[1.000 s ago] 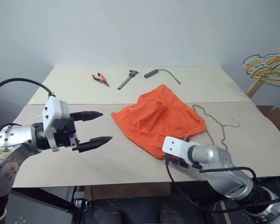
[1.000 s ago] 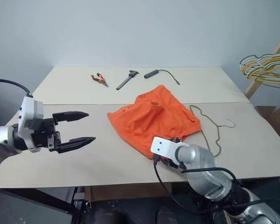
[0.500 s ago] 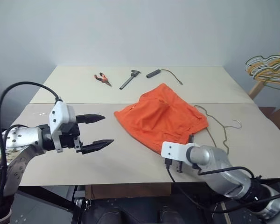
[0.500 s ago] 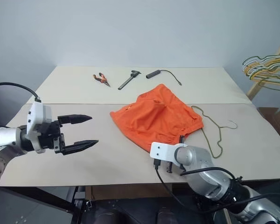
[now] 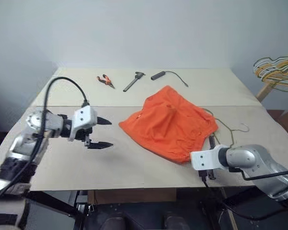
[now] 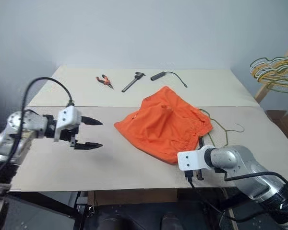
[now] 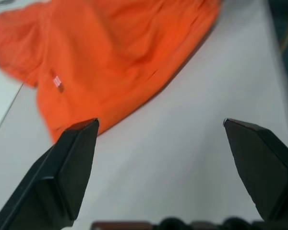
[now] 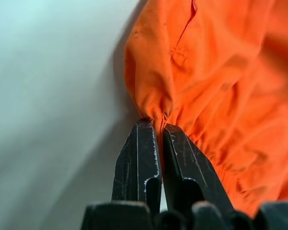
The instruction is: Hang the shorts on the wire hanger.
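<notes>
Left eye view gives you the shorts (image 5: 170,125) lying crumpled on the table (image 5: 134,163), right of centre, with the wire hanger (image 5: 226,130) partly under their right edge and its hook showing just beside them on the right. Your left gripper (image 5: 101,133) hovers over the table just to the left of the shorts, jaws spread wide with nothing between them. Your right gripper (image 5: 210,143) sits at the shorts' near right corner, by the gathered waistband. On the far part of the table you can see orange-handled pliers (image 5: 104,81), a dark grey tool (image 5: 132,81) and a black stick with a cable (image 5: 157,75). A bunch of coloured hangers (image 5: 277,68) hangs at the right edge.

Right eye view shows you the same layout.

Left wrist view shows both fingers (image 7: 67,167) far apart above bare table, the orange fabric lying beyond them and nothing touching either one.

Right wrist view shows you the jaws closed tight on a pinch of the shorts' gathered hem (image 8: 156,115), the fabric bunching just past the fingertips (image 8: 139,153) against the pale table.
</notes>
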Robot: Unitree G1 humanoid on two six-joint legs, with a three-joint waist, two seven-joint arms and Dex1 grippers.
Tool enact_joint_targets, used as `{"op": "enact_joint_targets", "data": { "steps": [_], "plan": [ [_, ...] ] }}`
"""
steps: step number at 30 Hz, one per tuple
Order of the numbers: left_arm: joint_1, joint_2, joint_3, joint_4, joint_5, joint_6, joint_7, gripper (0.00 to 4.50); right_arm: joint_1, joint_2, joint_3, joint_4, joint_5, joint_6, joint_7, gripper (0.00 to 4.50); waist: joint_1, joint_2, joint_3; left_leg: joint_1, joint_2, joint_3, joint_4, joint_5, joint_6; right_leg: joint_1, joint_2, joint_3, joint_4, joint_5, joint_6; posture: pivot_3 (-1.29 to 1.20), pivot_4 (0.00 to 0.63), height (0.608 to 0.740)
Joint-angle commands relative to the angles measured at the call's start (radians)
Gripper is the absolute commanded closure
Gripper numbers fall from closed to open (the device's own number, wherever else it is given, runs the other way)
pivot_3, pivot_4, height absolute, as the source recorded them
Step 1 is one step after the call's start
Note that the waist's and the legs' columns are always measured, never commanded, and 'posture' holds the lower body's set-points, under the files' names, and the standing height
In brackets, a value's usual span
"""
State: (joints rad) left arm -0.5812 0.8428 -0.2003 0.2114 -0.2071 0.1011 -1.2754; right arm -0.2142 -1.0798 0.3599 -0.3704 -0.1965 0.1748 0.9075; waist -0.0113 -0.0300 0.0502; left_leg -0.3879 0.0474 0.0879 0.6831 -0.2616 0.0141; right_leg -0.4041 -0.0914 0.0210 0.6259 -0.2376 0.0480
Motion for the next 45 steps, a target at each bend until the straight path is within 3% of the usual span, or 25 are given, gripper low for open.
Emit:
{"op": "enact_joint_targets", "data": {
  "steps": [1, 6, 11, 16, 23, 26, 38, 45],
  "plan": [
    [-0.137, -0.082, -0.080, 0.226, 0.180, -0.214, 0.069, 0.00, 0.016, -0.011, -0.071, -0.049, 0.017, -0.037, 0.024, 4.48, -0.001, 0.000, 0.000, -0.001, 0.000, 0.000, 0.001, 0.000, 0.000, 0.000, 0.000, 0.000, 0.000, 0.000, 0.000, -0.08, 0.030, 0.740],
    [-0.301, -0.196, -0.209, 0.571, 0.413, -0.501, 0.191, 0.00, 0.049, -0.006, -0.112, -0.097, 0.022, -0.032, 0.049, 4.48, -0.017, 0.000, 0.000, -0.002, 0.000, 0.000, 0.002, -0.002, 0.003, -0.001, 0.000, 0.000, -0.001, 0.000, 0.000, -0.12, 0.032, 0.740],
    [-0.421, -0.238, -0.317, 0.797, 0.587, -0.707, 0.257, 0.00, 0.051, 0.007, -0.125, -0.118, 0.008, -0.013, 0.060, 4.48, -0.045, -0.001, 0.000, -0.003, 0.000, 0.000, 0.002, -0.003, 0.004, -0.001, 0.000, 0.000, -0.002, -0.001, 0.001, -0.16, 0.029, 0.740],
    [-0.492, -0.242, -0.320, 0.894, 0.601, -0.790, 0.175, 0.00, 0.053, 0.021, -0.134, -0.119, -0.019, 0.003, 0.049, 4.48, -0.063, -0.001, 0.000, -0.003, 0.000, 0.000, 0.002, -0.003, 0.004, -0.001, 0.000, 0.000, -0.001, -0.001, 0.002, -0.18, 0.020, 0.740],
    [-0.518, -0.286, -0.377, 0.970, 0.765, -0.770, 0.433, 0.00, 0.045, 0.050, -0.137, -0.128, -0.027, 0.016, 0.056, 4.48, -0.077, 0.000, -0.001, -0.002, 0.000, 0.000, 0.002, -0.003, 0.004, -0.001, -0.001, 0.000, 0.000, -0.001, 0.002, -0.18, 0.013, 0.740],
    [-0.511, -0.321, -0.379, 0.993, 0.787, -0.753, 0.483, 0.60, 0.044, 0.053, -0.141, -0.131, -0.028, 0.019, 0.057, 4.50, -0.076, 0.000, -0.002, -0.002, -0.001, 0.000, 0.003, -0.003, 0.004, 0.000, -0.002, -0.001, 0.001, -0.001, 0.003, -0.18, 0.015, 0.740],
    [-0.491, -0.337, -0.370, 1.034, 0.849, -0.716, 0.644, 4.48, 0.034, 0.072, -0.138, -0.131, -0.039, 0.036, 0.049, 4.50, -0.084, 0.000, -0.002, -0.003, 0.000, -0.002, 0.015, -0.004, 0.005, 0.002, -0.002, -0.001, 0.006, 0.002, 0.005, -0.18, 0.024, 0.740],
    [-0.484, -0.225, -0.363, 1.019, 0.850, -0.768, 0.591, 4.48, -0.007, 0.142, -0.114, -0.082, -0.079, 0.034, 0.015, 4.50, -0.101, 0.000, -0.002, -0.005, 0.000, -0.002, 0.013, -0.004, 0.006, -0.001, -0.001, -0.001, 0.005, 0.002, 0.004, -0.16, 0.039, 0.740]
  ]
}}
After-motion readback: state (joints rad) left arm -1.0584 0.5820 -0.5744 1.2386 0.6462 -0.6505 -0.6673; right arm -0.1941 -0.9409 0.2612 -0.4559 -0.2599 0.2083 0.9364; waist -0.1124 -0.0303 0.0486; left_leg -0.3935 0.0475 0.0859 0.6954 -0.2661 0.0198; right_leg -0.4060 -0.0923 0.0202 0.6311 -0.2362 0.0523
